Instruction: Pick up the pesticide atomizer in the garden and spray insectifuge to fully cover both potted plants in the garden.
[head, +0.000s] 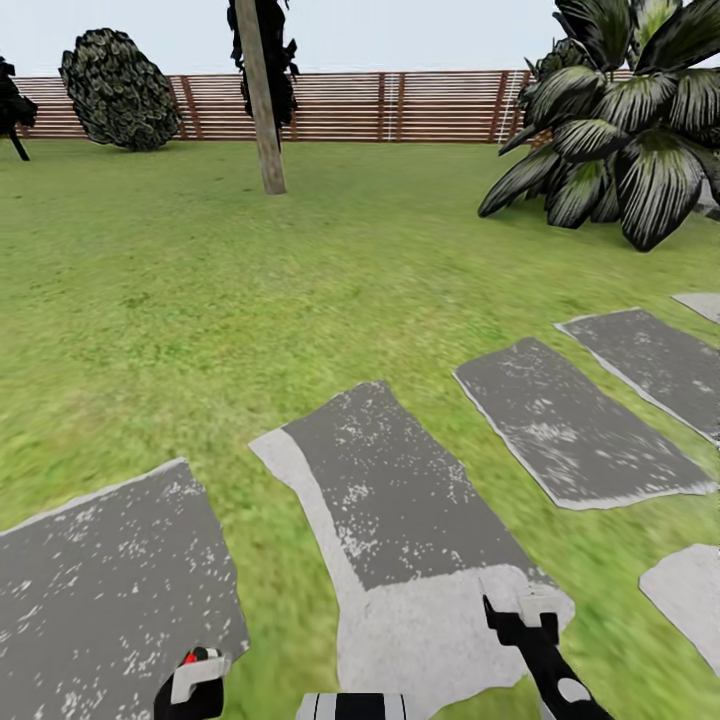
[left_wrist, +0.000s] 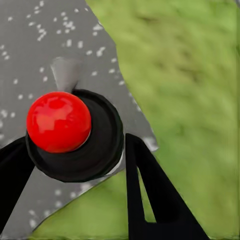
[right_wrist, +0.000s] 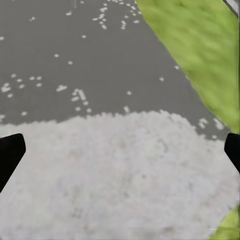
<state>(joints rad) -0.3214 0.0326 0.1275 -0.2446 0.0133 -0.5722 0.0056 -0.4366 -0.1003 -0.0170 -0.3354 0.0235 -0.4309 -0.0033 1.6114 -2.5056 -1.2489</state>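
My left gripper (head: 190, 692) sits low at the near edge of the head view, shut on the pesticide atomizer (head: 200, 668), whose black top and red knob show. In the left wrist view the atomizer (left_wrist: 75, 135) is a black round body with a red knob between the two dark fingers (left_wrist: 150, 190), over the edge of a grey stepping stone (left_wrist: 30, 45). My right gripper (head: 520, 608) hangs open over a pale stone (right_wrist: 120, 165), its fingertips far apart and holding nothing. The potted plants and the insectifuge are out of view.
Grey stepping stones (head: 400, 480) run diagonally across the green lawn (head: 200, 300). A tree trunk (head: 265, 120) stands ahead, and a big dark white-striped bush (head: 620, 120) stands at the right. A brown slatted fence (head: 400, 105) closes the far side, with a round bush (head: 120, 90) at the left.
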